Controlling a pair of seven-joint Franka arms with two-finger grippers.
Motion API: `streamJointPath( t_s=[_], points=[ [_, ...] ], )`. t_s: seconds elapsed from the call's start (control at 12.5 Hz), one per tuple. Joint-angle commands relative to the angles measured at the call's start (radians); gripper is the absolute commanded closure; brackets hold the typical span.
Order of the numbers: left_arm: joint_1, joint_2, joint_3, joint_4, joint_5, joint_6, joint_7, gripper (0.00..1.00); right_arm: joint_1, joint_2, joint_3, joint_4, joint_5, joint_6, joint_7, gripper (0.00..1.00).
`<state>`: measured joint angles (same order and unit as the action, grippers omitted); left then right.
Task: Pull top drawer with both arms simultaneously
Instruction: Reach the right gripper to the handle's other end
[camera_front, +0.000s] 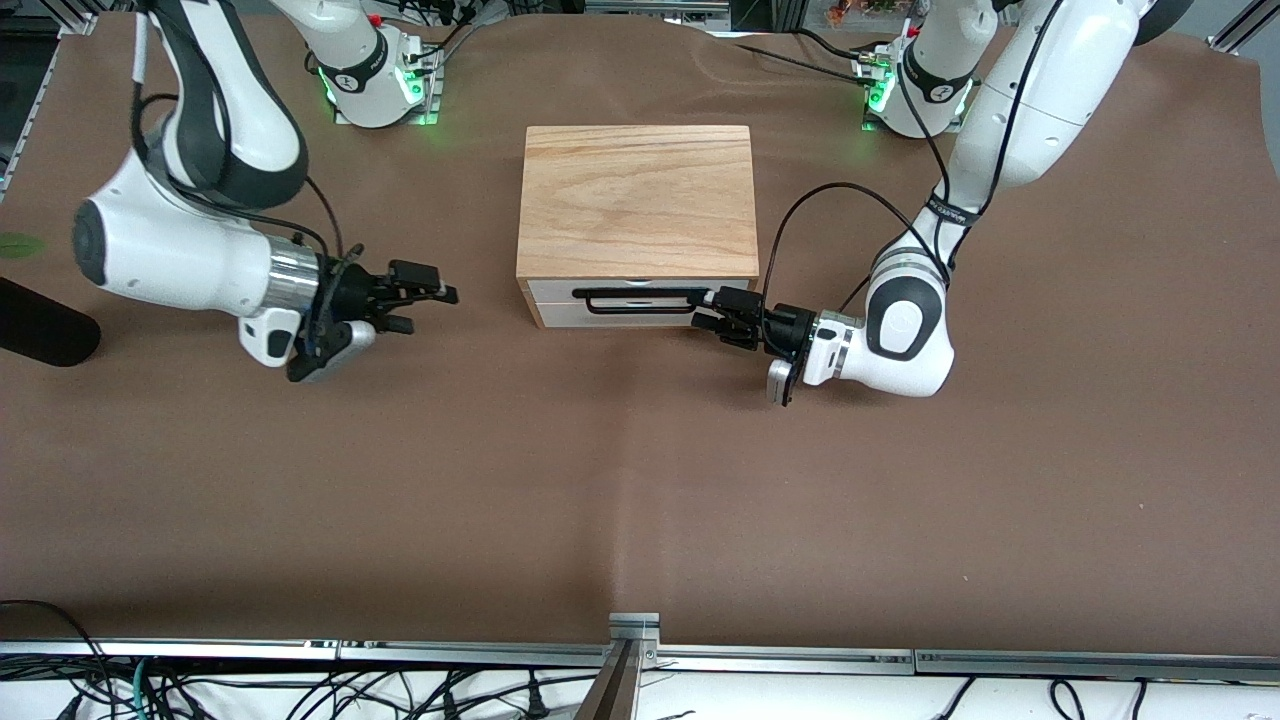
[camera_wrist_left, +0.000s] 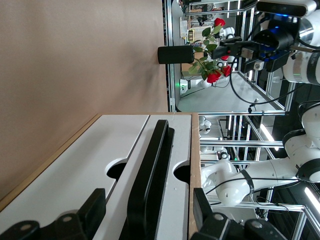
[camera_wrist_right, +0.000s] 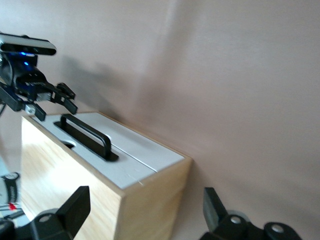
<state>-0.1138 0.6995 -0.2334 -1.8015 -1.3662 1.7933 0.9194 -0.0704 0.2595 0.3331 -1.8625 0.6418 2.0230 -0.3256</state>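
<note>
Top drawer (camera_front: 640, 292) shut, left gripper (camera_front: 722, 308) at handle (camera_front: 635, 300)

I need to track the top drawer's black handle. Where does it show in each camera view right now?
Front view: the handle runs along the chest's white front, the left gripper at its end.
Left wrist view: the handle runs lengthwise between that gripper's open fingers.
Right wrist view: the handle sits on the white front, the left gripper by it.
Shared landmark: the chest's wood top.
</note>
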Motion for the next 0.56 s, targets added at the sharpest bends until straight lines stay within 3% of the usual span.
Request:
streamJointPath(
  t_s=[0.0,0.24,0.48],
  points=[
    [-0.001,-0.008,-0.001,-0.004,-0.037,0.021,0.041,0.35,-0.006,0.067,0.035,0.003,0.164,0.075,-0.068,0.00],
    [-0.003,-0.008,-0.001,-0.006,-0.037,0.034,0.065,0.47,0.046,0.154,0.098,-0.007,0.342,0.230,-0.116,0.00],
    [-0.006,-0.008,-0.001,-0.006,-0.037,0.037,0.065,0.52,0.122,0.216,0.124,-0.012,0.386,0.359,-0.124,0.00]
  ],
)
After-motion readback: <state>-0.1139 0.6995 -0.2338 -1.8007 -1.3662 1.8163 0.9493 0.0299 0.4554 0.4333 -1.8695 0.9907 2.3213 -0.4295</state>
